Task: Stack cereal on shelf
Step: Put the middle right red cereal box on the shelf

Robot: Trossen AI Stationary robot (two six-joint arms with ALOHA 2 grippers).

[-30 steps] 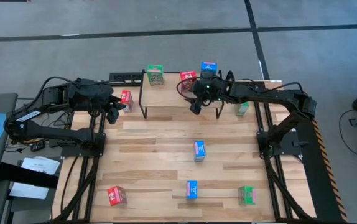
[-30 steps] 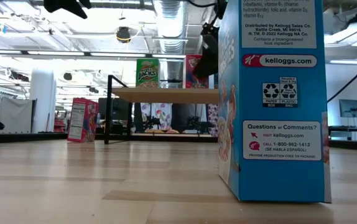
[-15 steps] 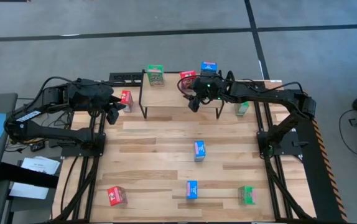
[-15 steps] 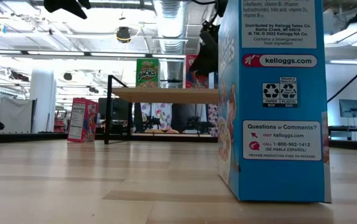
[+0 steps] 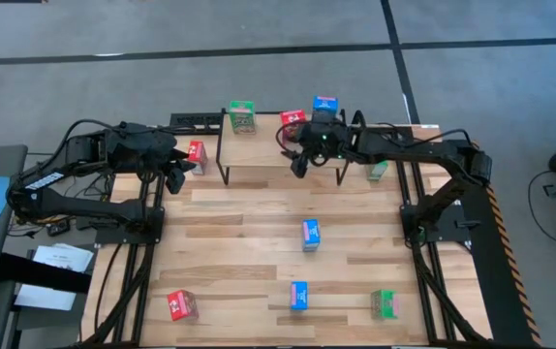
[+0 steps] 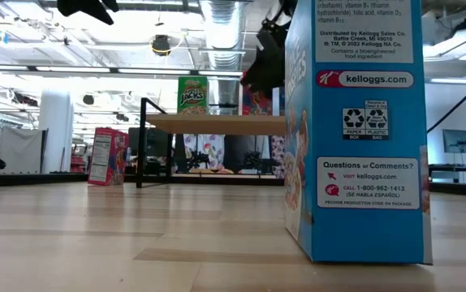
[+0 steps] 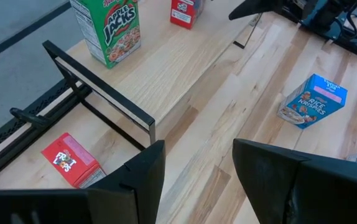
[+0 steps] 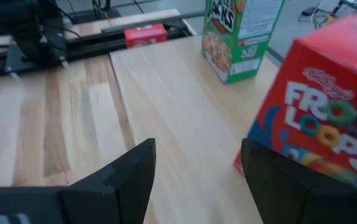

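Observation:
The shelf (image 5: 263, 150) stands at the table's far side. On its top a green cereal box (image 5: 242, 116) stands upright at the far left and a red one (image 5: 293, 120) right of the middle. A blue box (image 5: 324, 105) stands on the shelf's far right corner. My right gripper (image 5: 297, 165) hovers over the shelf's near right part, open and holding nothing; in the right wrist view the red box (image 8: 318, 118) stands just beside one finger. My left gripper (image 5: 176, 177) hangs open left of the shelf, nothing between its fingers (image 7: 141, 174).
Loose cereal boxes stand on the table: red (image 5: 196, 153) left of the shelf, green (image 5: 378, 170) right of it, blue (image 5: 310, 235) in the middle, and red (image 5: 181, 305), blue (image 5: 299, 296) and green (image 5: 385, 303) along the near edge.
My right gripper has swung a little toward the table's left edge above the shelf, rising slightly and rolling a bit, still open. The boxes on the shelf have not moved.

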